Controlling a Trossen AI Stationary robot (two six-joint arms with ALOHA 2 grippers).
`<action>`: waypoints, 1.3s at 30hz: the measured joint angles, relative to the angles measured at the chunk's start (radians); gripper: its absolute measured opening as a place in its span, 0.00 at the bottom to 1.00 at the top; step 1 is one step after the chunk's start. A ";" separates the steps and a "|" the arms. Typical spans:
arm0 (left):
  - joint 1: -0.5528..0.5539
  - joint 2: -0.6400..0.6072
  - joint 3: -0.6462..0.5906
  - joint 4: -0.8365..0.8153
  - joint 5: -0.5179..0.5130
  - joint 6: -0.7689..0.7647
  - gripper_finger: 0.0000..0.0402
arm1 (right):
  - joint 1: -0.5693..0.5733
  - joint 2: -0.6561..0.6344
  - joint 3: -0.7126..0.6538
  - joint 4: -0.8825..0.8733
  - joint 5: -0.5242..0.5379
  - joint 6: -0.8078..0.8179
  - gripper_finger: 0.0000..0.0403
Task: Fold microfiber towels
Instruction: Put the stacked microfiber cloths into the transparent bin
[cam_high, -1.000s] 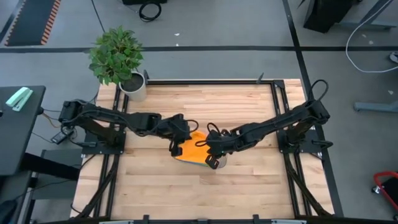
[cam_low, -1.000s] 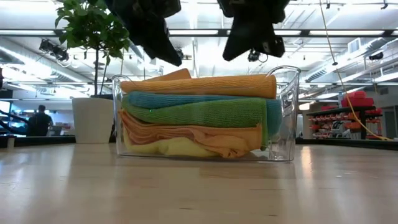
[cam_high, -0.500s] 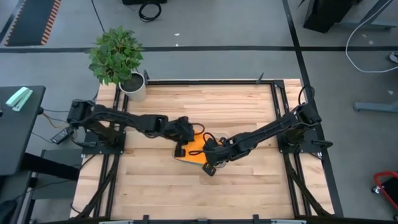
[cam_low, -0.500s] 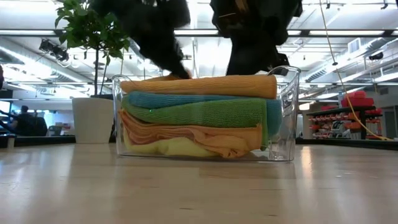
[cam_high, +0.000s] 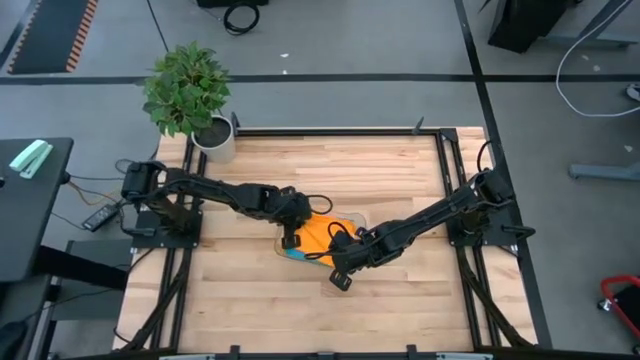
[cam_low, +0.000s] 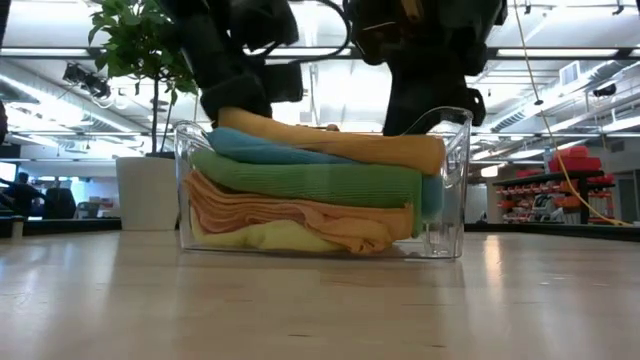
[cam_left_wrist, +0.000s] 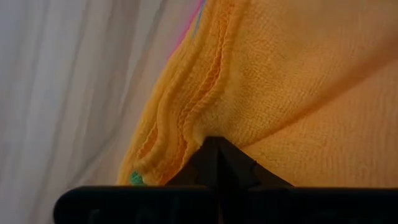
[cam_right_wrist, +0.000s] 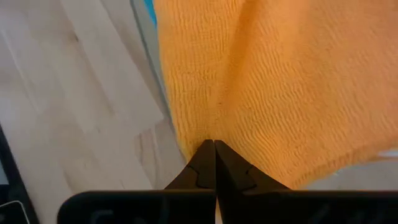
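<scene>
- Now the clear plastic bin sits near the middle of the wooden worktop, a little toward its front edge, and holds the stacked microfiber towels.
- Top of the stack is an orange microfiber towel, lying tilted, its end by the left arm raised higher than the other.
- Under it, seen through the bin wall in the low view, come a blue towel, a green towel, a second orange towel and a yellow towel at the bottom.
- Only a thin pink edge shows beside the top orange cloth in the left wrist view; nothing more of that towel can be made out.
- Left tool is clenched on the hemmed edge of the top orange towel, at the bin's end nearer the worktop's left edge.
- Right tool is likewise pinched shut on a fold of the same orange towel, at the bin's corner nearest the worktop's front edge.
- Both dark arms reach in from the worktop's left and right edges and meet over the bin.
- A green potted plant in a white pot stands at the worktop's far left corner, well apart from the bin.
</scene>
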 joint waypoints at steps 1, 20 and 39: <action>-0.004 0.004 0.000 -0.004 -0.002 -0.008 0.01 | 0.000 0.002 -0.001 -0.006 -0.002 0.002 0.00; -0.067 -0.226 0.009 -0.001 0.074 -0.023 0.05 | -0.040 -0.084 0.001 -0.092 0.122 -0.027 0.00; -0.197 -0.037 0.006 -0.021 0.067 -0.072 0.02 | -0.179 -0.063 -0.096 -0.047 0.109 -0.102 0.00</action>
